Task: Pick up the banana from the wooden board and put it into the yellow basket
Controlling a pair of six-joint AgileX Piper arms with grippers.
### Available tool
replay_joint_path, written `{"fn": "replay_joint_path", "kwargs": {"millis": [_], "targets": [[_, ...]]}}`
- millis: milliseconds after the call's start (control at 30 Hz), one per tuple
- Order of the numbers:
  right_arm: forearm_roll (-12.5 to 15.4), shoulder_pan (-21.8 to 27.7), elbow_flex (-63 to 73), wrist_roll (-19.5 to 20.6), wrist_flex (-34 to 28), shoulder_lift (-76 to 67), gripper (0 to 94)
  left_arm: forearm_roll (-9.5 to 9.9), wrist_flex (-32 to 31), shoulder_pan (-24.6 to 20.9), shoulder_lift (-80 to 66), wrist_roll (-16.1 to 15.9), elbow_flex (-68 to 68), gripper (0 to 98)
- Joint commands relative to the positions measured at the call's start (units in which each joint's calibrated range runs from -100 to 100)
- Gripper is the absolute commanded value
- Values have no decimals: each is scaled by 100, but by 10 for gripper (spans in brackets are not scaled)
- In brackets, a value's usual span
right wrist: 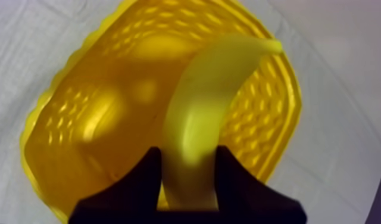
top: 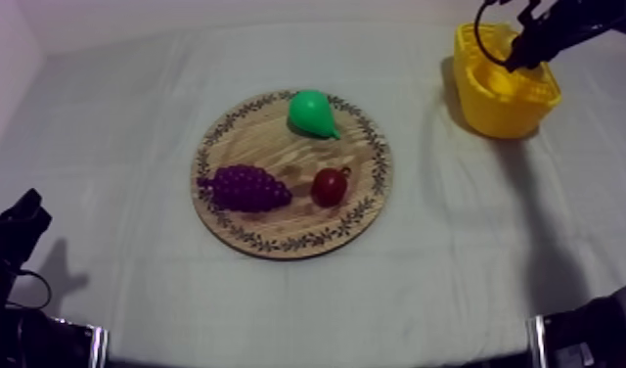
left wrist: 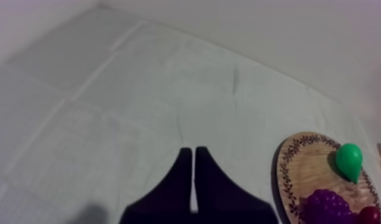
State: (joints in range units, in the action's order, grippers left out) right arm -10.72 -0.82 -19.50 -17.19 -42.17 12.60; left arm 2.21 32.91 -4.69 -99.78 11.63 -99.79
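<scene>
R fingers [right wrist: 146, 182] gripping banana [right wrist: 208, 95] btwn them, over yellow basket [right wrist: 91, 113]

Open worktop [top: 444, 225] between wooden board [top: 278, 147] and yellow basket [top: 493, 110] — right end effector [right wrist: 188, 152], clamped on the banana [right wrist: 211, 89], covers part of the basket's mouth.

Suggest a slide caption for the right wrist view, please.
Right gripper shut on a curved yellow toy banana above the yellow latticed basket.
</scene>
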Motion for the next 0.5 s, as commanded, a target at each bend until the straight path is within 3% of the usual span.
{"fn": "replay_joint_path", "kwargs": {"millis": [0, 167, 467], "targets": [[-125, -33, -187, 161, 161, 56, 249, -3, -1, 2, -5, 2, 1, 1], [-241, -65, -271, 298, 394, 243, 254, -3, -1, 2, -5, 1, 1, 1], [-42, 83, 126, 232, 393, 495, 378, -3, -1, 2, -5, 0, 1, 1]]}}
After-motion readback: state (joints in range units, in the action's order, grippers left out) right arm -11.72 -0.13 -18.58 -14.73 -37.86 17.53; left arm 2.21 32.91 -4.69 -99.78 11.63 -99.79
